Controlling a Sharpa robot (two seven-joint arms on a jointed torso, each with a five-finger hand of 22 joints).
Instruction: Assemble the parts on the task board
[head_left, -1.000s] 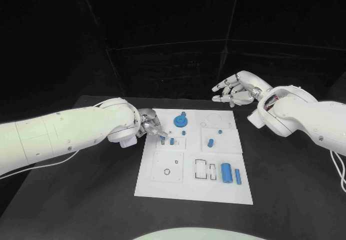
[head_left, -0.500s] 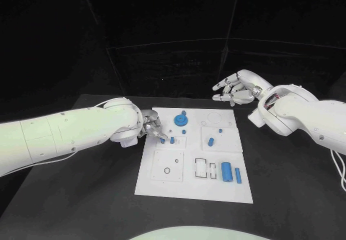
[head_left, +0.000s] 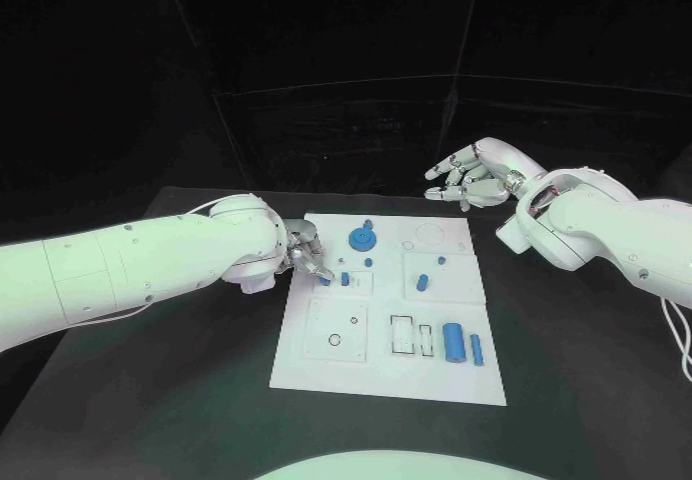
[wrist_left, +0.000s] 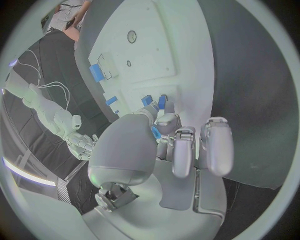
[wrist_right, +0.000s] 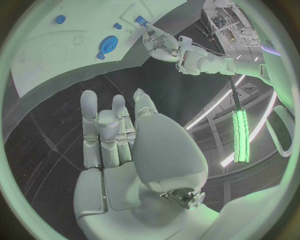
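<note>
Black table (head_left: 159, 400) under the white plate, dark curtain (head_left: 346, 90) behind

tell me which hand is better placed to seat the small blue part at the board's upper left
Left. The left silver hand already has its fingers at that small blue part on the white task board; the right silver hand hovers beyond the board.

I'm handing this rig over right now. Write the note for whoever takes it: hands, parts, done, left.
Left robot hand: at the task board's left edge, fingertips pinching a small blue part.
Right robot hand: raised behind the board, fingers apart, holding nothing.
Done: the blue gear sits near the far edge.
Left: the blue cylinder and blue bar lie loose on the near right; the rectangular slots beside them are empty.
</note>
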